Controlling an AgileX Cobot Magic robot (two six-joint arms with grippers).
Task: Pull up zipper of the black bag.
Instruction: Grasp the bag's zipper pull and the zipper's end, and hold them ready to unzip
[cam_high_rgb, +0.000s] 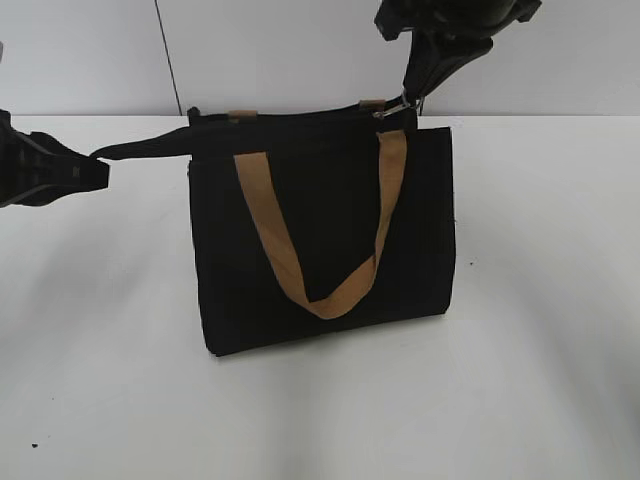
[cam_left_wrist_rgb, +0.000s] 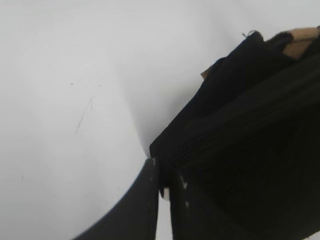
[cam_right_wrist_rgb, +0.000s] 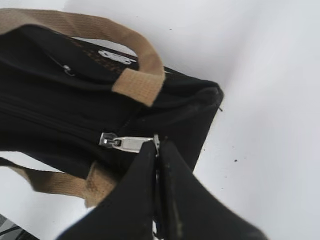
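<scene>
Black fabric fills the middle of the exterior view — the black bag (cam_high_rgb: 325, 240) stands upright on the white table (cam_high_rgb: 540, 380), one tan strap handle (cam_high_rgb: 320, 235) hanging in a loop down its front face. We see the right gripper (cam_high_rgb: 412, 100) come down from above at the bag's top right corner, its fingers pressed together on the silvery pull tab (cam_right_wrist_rgb: 131, 143) of the zipper (cam_right_wrist_rgb: 60, 122); in the right wrist view the tab lies flat between the fingertips, the slider just beside the tan handle's stitched end. The zip line runs left from there along the top edge. At the left, the left gripper (cam_high_rgb: 95, 168) pinches a black fabric tail (cam_high_rgb: 145, 150) — it stretches taut from the bag's top left corner. In the left wrist view its fingers (cam_left_wrist_rgb: 145, 200) sit nearly closed on dark cloth.
</scene>
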